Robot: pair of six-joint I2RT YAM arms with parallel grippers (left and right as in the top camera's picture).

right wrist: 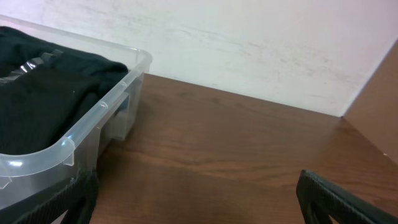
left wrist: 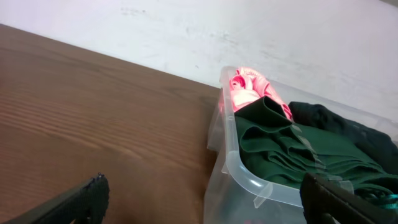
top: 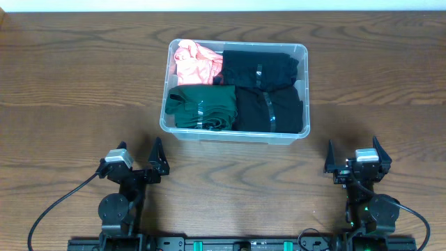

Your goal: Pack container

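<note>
The clear plastic container [top: 235,136] stands at the middle back of the table. It holds a pink garment [top: 197,63] at back left, a dark green one [top: 202,107] at front left, and two black ones [top: 261,67] on the right. My left gripper [top: 159,159] is open and empty, near the table's front, left of the container's front corner. My right gripper [top: 353,159] is open and empty at the front right. The left wrist view shows the container's rim [left wrist: 249,177], the green garment [left wrist: 280,146] and the pink one [left wrist: 245,87]. The right wrist view shows the rim [right wrist: 81,127] and black cloth [right wrist: 43,87].
The wooden table [top: 77,90] stretches around the container. A pale wall [right wrist: 249,43] stands behind the table. The arm bases [top: 117,209] sit at the front edge.
</note>
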